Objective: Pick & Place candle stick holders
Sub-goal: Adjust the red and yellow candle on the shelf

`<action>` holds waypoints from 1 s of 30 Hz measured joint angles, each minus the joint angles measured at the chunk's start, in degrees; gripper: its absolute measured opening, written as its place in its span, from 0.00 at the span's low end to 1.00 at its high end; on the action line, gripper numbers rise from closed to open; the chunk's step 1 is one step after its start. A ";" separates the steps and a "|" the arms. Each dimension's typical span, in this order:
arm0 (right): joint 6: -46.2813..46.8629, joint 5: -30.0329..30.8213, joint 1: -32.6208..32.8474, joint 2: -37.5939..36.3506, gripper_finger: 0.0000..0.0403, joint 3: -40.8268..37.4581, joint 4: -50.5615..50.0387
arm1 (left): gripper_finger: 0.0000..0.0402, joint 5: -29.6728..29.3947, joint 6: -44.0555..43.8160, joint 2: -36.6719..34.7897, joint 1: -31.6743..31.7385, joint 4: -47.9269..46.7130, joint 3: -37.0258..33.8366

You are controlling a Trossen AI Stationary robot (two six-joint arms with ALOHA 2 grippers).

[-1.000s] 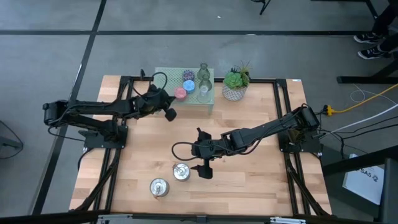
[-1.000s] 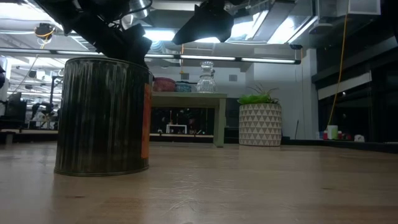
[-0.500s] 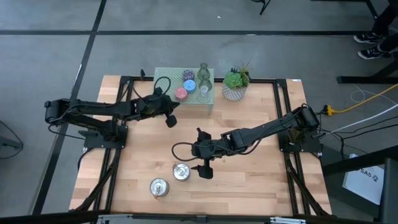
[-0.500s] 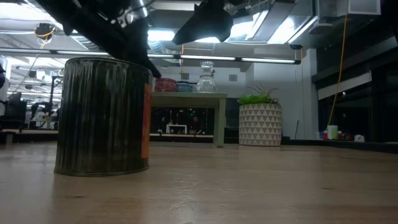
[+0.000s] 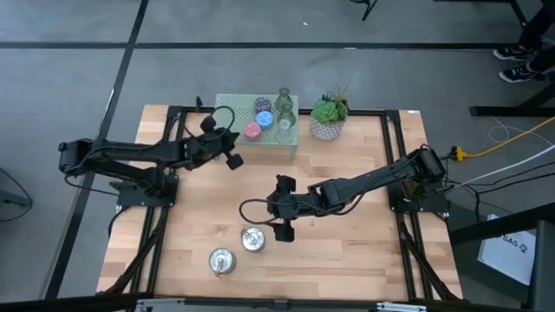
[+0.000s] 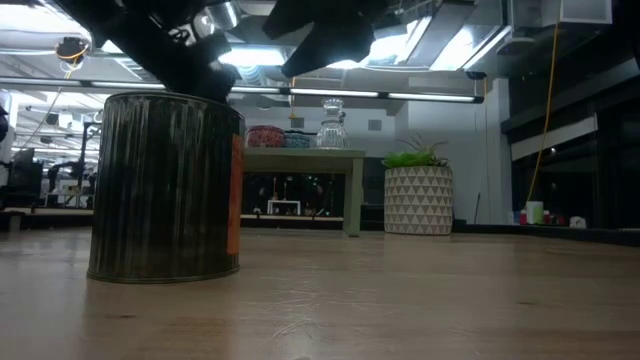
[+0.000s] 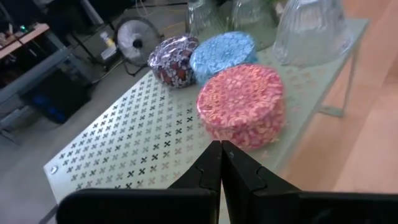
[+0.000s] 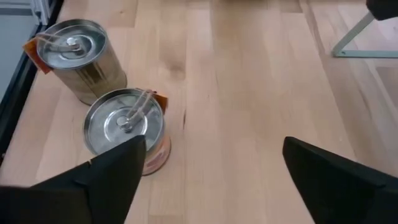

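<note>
High view: right claw (image 5: pixel 279 227) spread wide, empty, above surface (image 5: pixel 347 251) beside two silver holders (image 5: pixel 251 240). Left claw (image 5: pixel 232 159) fully closed, empty, near mesh stand (image 5: pixel 234 121) carrying pink holder (image 5: pixel 251 131), blue, purple, glass ones.

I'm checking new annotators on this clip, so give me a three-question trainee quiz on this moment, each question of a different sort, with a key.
1. True or false: the left gripper has its fingers open.
2. Which silver holder lies nearer the right gripper: (a) the silver holder beside it, (b) the silver holder nearer the table edge?
3. Fill in: on the mesh stand, the pink holder touches the ____ holder.

Key
1. False: the fingers are pressed together, empty, over the front edge of the stand.
2. (a): the right gripper, fingers wide apart and empty, hangs just beside it.
3. Blue.
</note>
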 joint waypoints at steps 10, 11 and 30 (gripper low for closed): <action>0.74 -0.42 -0.27 0.00 0.44 0.00 -1.57 | 0.00 7.57 6.50 2.89 5.74 1.06 0.00; 0.73 -0.42 -0.27 0.00 0.38 0.00 -1.65 | 0.00 8.97 6.89 3.45 6.19 1.09 0.00; 0.90 -0.40 -0.25 0.00 0.11 0.00 -1.00 | 0.01 13.74 11.00 8.37 3.15 9.79 0.02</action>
